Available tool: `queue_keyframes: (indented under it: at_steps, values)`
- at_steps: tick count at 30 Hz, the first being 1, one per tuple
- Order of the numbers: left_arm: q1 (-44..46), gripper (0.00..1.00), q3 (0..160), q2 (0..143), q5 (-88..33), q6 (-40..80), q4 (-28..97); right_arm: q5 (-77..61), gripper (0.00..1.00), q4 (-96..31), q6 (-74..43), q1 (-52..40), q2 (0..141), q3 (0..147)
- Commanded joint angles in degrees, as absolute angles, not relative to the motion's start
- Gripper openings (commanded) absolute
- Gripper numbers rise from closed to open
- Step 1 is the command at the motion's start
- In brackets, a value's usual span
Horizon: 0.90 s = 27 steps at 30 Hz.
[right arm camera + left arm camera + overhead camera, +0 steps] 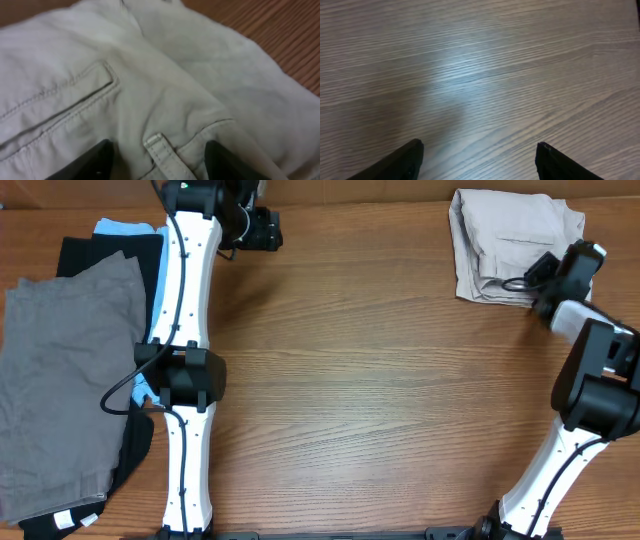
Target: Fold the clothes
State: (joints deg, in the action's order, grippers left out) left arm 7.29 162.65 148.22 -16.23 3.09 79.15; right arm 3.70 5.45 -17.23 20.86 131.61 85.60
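The clothes point(505, 240), pale beige shorts, lie folded into a compact bundle at the table's far right corner. My right gripper point(535, 280) hovers at the bundle's near right edge. In the right wrist view its jaws stand open just above the clothes point(165, 85), with a belt loop point(161, 150) and a waistband seam lying between the fingertips of the right gripper point(159, 145); a stitched pocket slit shows at left. My left gripper point(268, 228) is at the far middle-left of the table. In the left wrist view the left gripper point(480, 144) is open over bare wood.
A pile of other garments fills the left edge: darker grey shorts point(65, 380) on top, a black garment point(95, 250) beneath, a light blue garment point(120, 227) at the back. The left arm point(185, 330) stretches along the pile's right side.
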Motion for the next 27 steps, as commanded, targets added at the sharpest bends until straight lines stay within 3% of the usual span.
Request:
queue_keyframes:
  at_steps: [1,2,4,5,10,21,27]
  values:
    - [8.05,0.75,163.72,147.96,-16.08,3.88,79.02,-3.88,0.70,-2.74,-15.97,22.24,131.98,92.44]
    - [8.08,0.74,163.72,147.96,-16.10,3.88,79.02,-5.48,0.76,-6.33,-15.25,22.41,131.63,94.17]
    - [8.21,0.76,163.72,147.96,-16.10,3.88,79.02,-7.86,0.98,-12.43,-13.26,22.55,130.41,97.30]
    - [8.27,0.78,163.72,147.96,-16.10,3.88,79.02,-7.81,1.00,-15.62,-13.19,22.52,129.36,98.94]
    - [8.34,1.00,163.72,147.96,-16.12,3.90,79.31,-7.62,1.00,-29.63,-12.99,22.55,121.82,106.06]
    - [8.29,1.00,163.72,147.96,-16.08,3.88,79.46,-16.75,1.00,-66.61,-16.27,19.70,94.63,114.83]
    - [8.27,1.00,163.72,147.96,-16.08,3.88,79.46,-17.26,1.00,-75.68,-18.04,15.44,82.72,114.83]
